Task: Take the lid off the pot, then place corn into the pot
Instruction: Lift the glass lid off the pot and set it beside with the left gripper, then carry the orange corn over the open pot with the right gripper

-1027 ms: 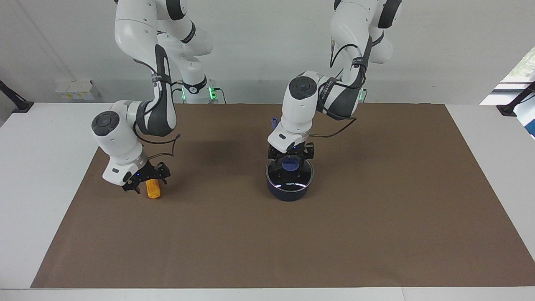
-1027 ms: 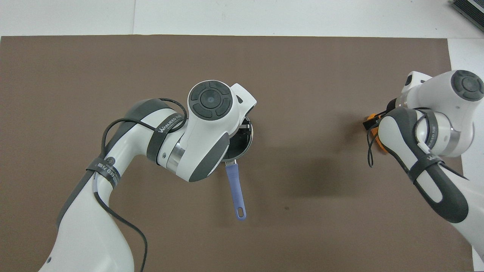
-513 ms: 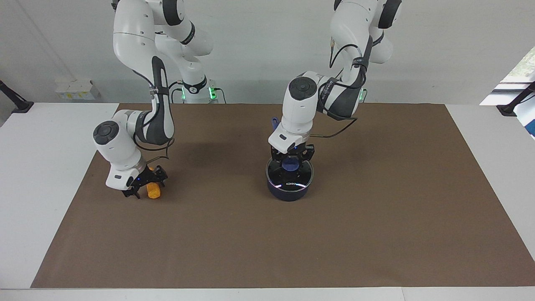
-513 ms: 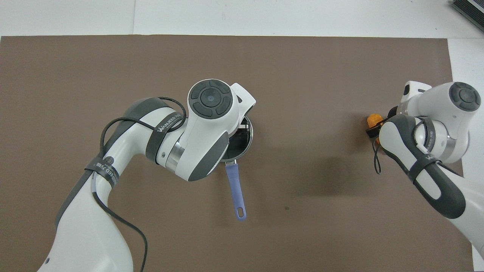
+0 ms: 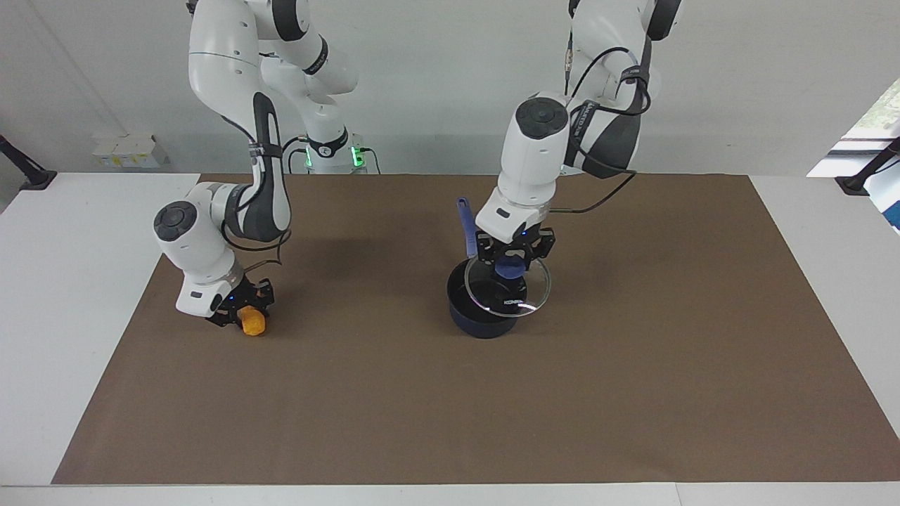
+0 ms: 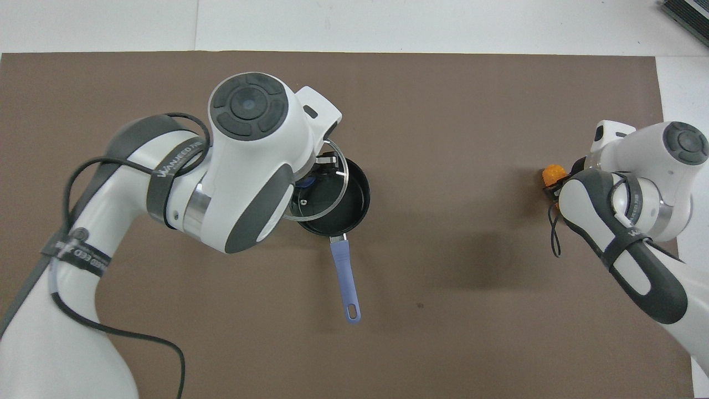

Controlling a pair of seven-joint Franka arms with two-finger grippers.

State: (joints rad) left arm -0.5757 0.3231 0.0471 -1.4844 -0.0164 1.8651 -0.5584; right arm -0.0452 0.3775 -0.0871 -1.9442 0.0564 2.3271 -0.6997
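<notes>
My left gripper (image 5: 511,263) is shut on the blue knob of the glass lid (image 5: 508,295) and holds it, slightly tilted, a little above the dark blue pot (image 5: 472,320). In the overhead view the lid (image 6: 321,191) covers only part of the pot (image 6: 352,208), whose black inside shows. The pot's blue handle (image 6: 344,277) points toward the robots. My right gripper (image 5: 242,315) is down at the mat, right at the orange corn (image 5: 252,323). The arm hides most of the corn (image 6: 552,174) in the overhead view.
A brown mat (image 5: 633,351) covers most of the white table (image 5: 70,281). The corn lies near the mat's edge at the right arm's end. A white box (image 5: 130,150) stands by the wall near that end.
My left gripper has lifted the lid off the pot and moved it a little toward the left arm's end. My right gripper has come down lower onto the corn.
</notes>
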